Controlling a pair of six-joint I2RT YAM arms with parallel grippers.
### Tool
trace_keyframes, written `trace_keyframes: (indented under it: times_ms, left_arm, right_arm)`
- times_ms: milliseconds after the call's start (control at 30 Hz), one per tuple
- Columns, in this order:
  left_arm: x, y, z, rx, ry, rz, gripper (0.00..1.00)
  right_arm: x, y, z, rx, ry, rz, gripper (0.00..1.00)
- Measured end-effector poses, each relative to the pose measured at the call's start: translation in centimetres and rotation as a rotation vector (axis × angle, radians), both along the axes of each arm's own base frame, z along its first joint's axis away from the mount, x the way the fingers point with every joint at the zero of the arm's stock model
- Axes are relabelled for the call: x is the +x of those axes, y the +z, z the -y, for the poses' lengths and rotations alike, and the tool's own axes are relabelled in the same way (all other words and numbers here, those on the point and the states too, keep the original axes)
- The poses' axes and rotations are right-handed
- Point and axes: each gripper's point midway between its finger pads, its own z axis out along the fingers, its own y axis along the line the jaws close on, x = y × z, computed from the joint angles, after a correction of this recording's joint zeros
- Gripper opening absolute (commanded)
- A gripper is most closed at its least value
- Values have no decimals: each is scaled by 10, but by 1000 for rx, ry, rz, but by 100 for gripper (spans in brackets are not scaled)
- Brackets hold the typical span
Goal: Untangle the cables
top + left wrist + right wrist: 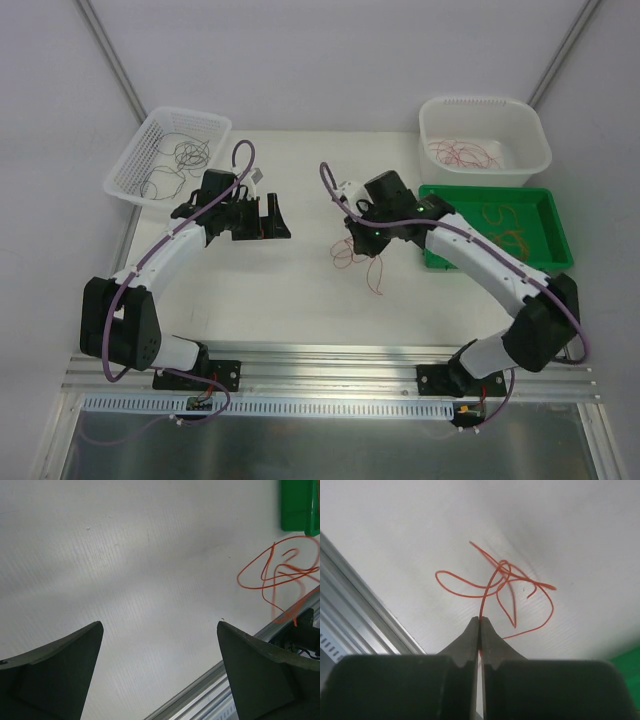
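Observation:
A small tangle of thin red-orange cables (360, 262) lies on the white table in the middle, just in front of my right gripper (358, 240). In the right wrist view the right gripper (480, 619) is shut, pinching one strand of the cables (492, 587) that runs up from the loops into the fingertips. My left gripper (266, 216) hovers to the left, well apart from the tangle. It is wide open (159, 630) with only bare table between its fingers, and the cables (280, 572) show at the right edge of its view.
A white mesh basket (135, 165) at the back left holds dark wires. At the back right a white tub (520, 125) holds red wires. The green tray (545, 215) in front of it holds orange wires; its corner (297, 505) shows in the left wrist view. A metal rail (330, 365) runs along the near edge.

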Motion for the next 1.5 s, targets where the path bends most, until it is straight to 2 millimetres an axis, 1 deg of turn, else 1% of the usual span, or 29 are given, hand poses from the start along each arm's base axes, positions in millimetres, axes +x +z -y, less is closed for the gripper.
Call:
trace_keyframes:
  times_ms: [33,67,133,167,200,233,267,300,367,433,500,567,633,800,933,1067,1267,1367,1433,1500]
  left_arm:
    - [0,0,0,-2,-1,1,99]
    - [0,1,1,-4,-3,1,99]
    - [0,2,1,-6,-5,2,99]
    - [0,2,2,-9,-7,2,99]
    - [-1,3,2,-13,-11,1,99]
    - [-1,3,3,-18,-15,0,99]
    - [-2,4,4,-21,-18,-1,99]
    - [-2,4,5,-25,-23,-1,99]
    - [-4,7,9,-34,-41,2,99]
    - [-7,9,15,-33,-76,19,99]
    - [-11,13,23,-29,-119,42,99]
    - [-19,18,32,-24,-173,77,99]
    - [-28,28,42,-24,-237,128,99]
    - [-49,61,64,-52,-393,319,99]
    - [-66,76,70,-65,-498,463,99]
    - [-82,79,75,-78,-592,550,99]
    - [-93,73,84,-80,-678,594,99]
    - [-97,72,87,-80,-704,611,98]
    - [-101,71,91,-83,-731,623,94]
    - [-106,70,95,-87,-759,630,78]
  right_arm:
    - [1,24,-4,48,5,44,1]
    - [2,43,-6,87,8,83,1]
    - [5,83,-4,146,-10,173,1]
    - [5,97,-2,159,-19,202,1]
    - [6,107,-2,172,-24,219,1]
    - [6,112,-3,184,-26,224,1]
    - [6,112,-3,188,-31,221,1]
    - [5,107,-3,188,-39,207,1]
    - [0,90,-1,166,-52,159,1]
    - [-6,77,-1,153,-60,110,1]
    - [-11,72,-2,161,-61,79,1]
    - [-14,75,-6,185,-55,63,1]
    - [-17,76,-10,204,-45,46,1]
    - [-30,81,-21,266,-1,-14,1]
    - [-42,89,-31,323,53,-49,1]
    - [-58,99,-38,378,117,-80,1]
    - [-79,121,-49,455,214,-96,1]
    - [-90,127,-55,477,263,-107,1]
    - [-94,127,-57,480,279,-113,1]
    - [-96,128,-57,484,287,-116,1]
